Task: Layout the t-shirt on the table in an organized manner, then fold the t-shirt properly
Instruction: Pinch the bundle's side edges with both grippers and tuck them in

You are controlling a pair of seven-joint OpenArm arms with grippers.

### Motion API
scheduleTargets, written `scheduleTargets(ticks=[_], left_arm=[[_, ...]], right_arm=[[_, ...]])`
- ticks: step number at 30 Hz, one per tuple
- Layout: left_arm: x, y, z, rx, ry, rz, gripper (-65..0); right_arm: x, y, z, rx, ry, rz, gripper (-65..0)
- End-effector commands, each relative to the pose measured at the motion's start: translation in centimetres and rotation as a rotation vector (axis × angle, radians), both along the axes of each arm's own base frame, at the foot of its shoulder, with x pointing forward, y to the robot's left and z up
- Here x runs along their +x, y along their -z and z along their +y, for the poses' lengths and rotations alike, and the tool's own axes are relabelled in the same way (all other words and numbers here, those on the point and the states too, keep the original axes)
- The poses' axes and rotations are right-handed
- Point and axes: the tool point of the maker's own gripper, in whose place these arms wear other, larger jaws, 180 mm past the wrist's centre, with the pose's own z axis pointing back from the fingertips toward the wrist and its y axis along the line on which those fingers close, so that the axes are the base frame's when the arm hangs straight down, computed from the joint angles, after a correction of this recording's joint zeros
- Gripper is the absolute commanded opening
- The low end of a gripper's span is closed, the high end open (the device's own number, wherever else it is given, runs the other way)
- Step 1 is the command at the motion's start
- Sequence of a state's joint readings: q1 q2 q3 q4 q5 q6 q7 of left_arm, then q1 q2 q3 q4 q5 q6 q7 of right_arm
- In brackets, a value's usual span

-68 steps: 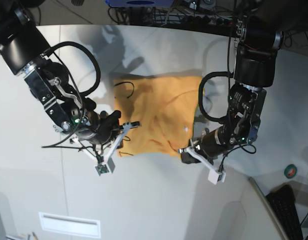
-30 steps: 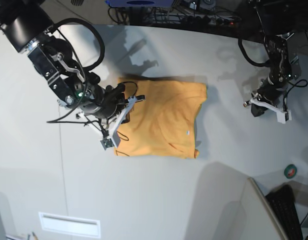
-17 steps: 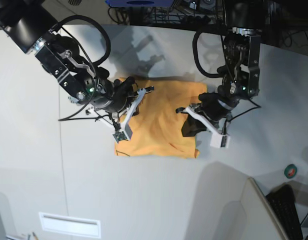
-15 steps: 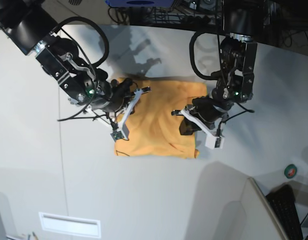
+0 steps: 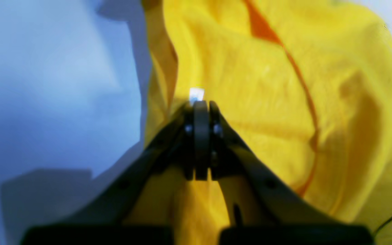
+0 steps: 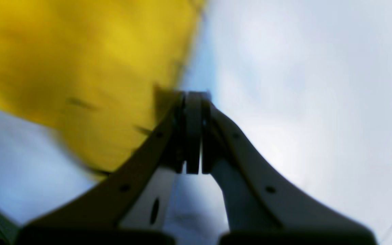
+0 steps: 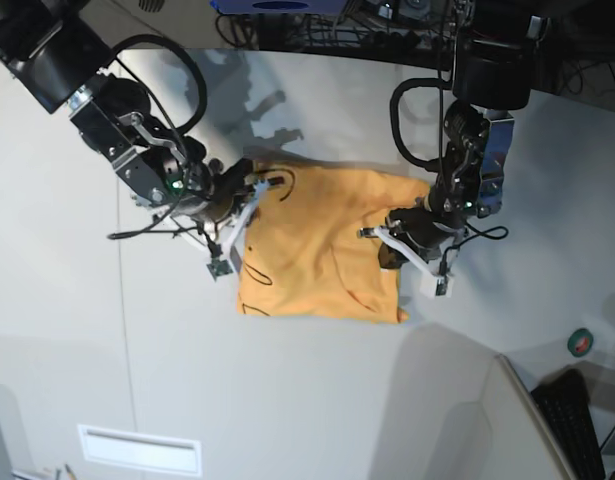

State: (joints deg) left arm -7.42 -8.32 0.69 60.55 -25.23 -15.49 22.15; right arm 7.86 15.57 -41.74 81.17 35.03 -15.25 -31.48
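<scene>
Left gripper [image 5: 196, 105] first: jaws pressed fully together, tips sitting right over the yellow cloth near the small white tag [image 5: 196, 92]. Whether there's a pinch of fabric caught between them, I honestly can't tell; the wrist view only shows the fingers meeting with cloth all around and under them. In the base view this gripper [image 7: 387, 245] is over the shirt's edge on that view's right side.

Right gripper [image 6: 193, 97] is the same story, clamped fully closed, tips at the border where yellow meets white table [image 6: 301, 85]. It looks like it's at the very edge of the cloth, and again the blur makes it impossible to say if a fold is trapped. In the base view it [image 7: 249, 192] sits at the shirt's upper corner on the view's left.

The t-shirt [image 7: 317, 250] itself lies on the table [image 7: 287, 400] as a rough rectangle between the two arms, rumpled, with ridges and thin dark lines across it. So already partly folded, I'd guess, but not tidy.

Handling-wise: it's light, floppy cotton, zero stiffness, so it'll sag and drag wherever it isn't held. Probably grips fine, not slippery. Best bet is pinching the hems or corners, both sides at once, and lifting evenly so it doesn't bunch. Grabbing mid-panel would likely just pull up a tent.
</scene>
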Motion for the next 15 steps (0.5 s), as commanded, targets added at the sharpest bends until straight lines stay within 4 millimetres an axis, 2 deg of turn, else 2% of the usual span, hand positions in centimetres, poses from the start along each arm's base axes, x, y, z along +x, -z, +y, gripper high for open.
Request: scheduleTargets(ticks=[1,4,6,9,12,15], left_arm=[[1.6,-1.9,0.3,-0.001,-0.004,-0.067,-65.0],[1.6,-1.9,0.4,0.001,-0.002,-0.064,-65.0],[1.5,-1.8,0.3,0.001,-0.001,-0.062,-65.0],[1.4,-1.5,0.4,0.008,0.002,-0.055,-65.0],[1.1,-0.9,0.7,0.008,-0.008,-0.036,-65.0],[1.1,-0.8,0.9,0.005,-0.015,-0.036,-65.0]], right_arm=[[1.6,-2.5,1.0,0.043,-0.013,-0.075,-65.0],[2.0,-4.1,2.2,0.079,-0.027,-0.111,-65.0],[3.5,-4.3,2.6,0.073,-0.024,-0.121,-65.0],[5.1,-1.0,1.4,0.004,0.027,-0.055,-65.0],[6.4,0.9,-0.2,-0.041,0.048,-0.048,-65.0],[7.0,0.9,-1.0,-0.036,0.080,-0.054,-65.0]])
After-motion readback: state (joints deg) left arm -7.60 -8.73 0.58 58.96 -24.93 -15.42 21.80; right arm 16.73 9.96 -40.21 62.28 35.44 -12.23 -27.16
